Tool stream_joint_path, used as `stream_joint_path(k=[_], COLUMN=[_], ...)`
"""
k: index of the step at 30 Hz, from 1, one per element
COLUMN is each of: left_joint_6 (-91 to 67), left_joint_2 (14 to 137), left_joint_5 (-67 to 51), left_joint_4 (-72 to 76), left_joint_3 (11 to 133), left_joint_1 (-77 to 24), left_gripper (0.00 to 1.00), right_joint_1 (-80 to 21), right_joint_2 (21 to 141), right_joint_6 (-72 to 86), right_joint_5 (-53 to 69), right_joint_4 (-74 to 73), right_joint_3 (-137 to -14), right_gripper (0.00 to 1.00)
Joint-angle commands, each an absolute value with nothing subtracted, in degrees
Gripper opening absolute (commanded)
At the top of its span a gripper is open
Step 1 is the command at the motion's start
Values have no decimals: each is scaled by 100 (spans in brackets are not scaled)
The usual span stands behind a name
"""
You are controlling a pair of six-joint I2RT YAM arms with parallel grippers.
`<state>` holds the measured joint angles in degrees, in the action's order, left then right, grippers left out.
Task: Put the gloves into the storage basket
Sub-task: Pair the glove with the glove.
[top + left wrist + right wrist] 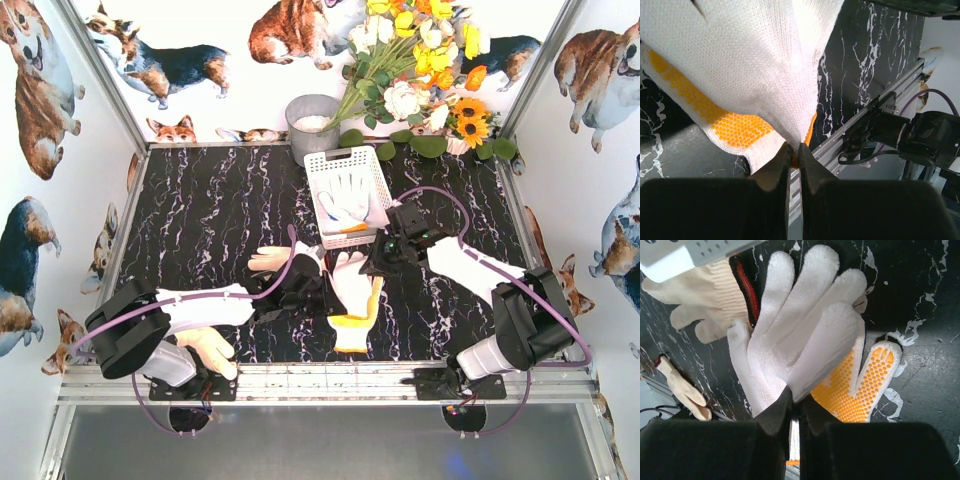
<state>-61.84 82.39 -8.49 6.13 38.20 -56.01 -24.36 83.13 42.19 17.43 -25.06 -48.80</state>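
Jaws of the left gripper [794, 149] and right gripper [795, 397] are both pinching shut on the white glove above the yellow-dotted one, holding it over the bench [200, 200] just before the storage basket [340, 155], where another glove [348, 200] is lying. They are seemingly mid-carry; the next move is calling for laying it down on the yellow-dotted glove and letting go.

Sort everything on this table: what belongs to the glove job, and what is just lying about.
Belongs to the job:
- storage basket
- glove inside it
- stacked gloves, the top one held between the two arms
- cream glove on the table
- cream glove by the left arm's base

Just lying about:
- grey bucket
- flowers
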Motion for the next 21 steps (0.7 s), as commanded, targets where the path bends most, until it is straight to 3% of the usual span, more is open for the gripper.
stream_joint_path(k=[1,21], left_joint_6=[-6270,-6366], left_joint_2=[8314,8144], left_joint_5=[-1136,-1440], left_joint_4=[865,668], left_joint_3=[3754,3659], left_joint_1=[-5581,-5826], left_gripper=[0,0], right_joint_1=[-2417,-2417], right_joint_2=[8183,7534], right_joint_6=[4275,4331], right_joint_5=[1799,1770], right_joint_4=[-2288,-2789], right_joint_3=[-4703,-4371], right_gripper=[0,0])
